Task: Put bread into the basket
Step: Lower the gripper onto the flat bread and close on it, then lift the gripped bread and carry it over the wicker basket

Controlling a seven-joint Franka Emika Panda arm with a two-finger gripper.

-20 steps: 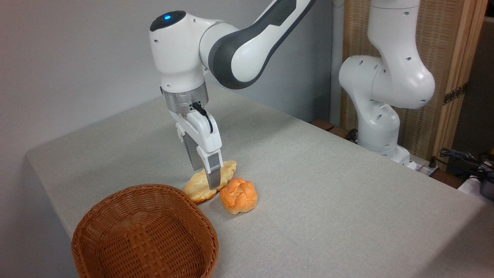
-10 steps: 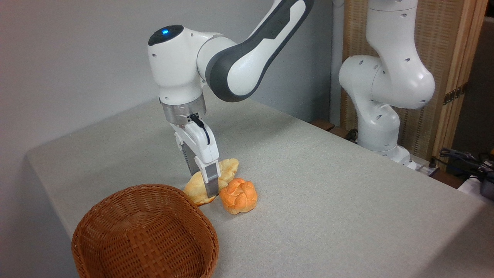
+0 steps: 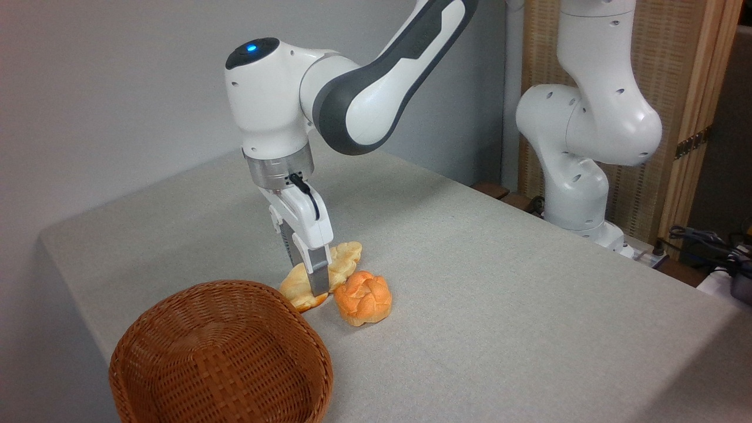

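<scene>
Behind the basket I see my gripper down over the bread, fingers on either side of its middle (whether they're pinching it, I can't tell). Bread lies on the table, touching the bun.

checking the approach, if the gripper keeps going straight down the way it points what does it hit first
The gripper points down at the long pale golden braided loaf; its jaws already straddle the middle, so it would likely press that bread onto the grey table.
</scene>
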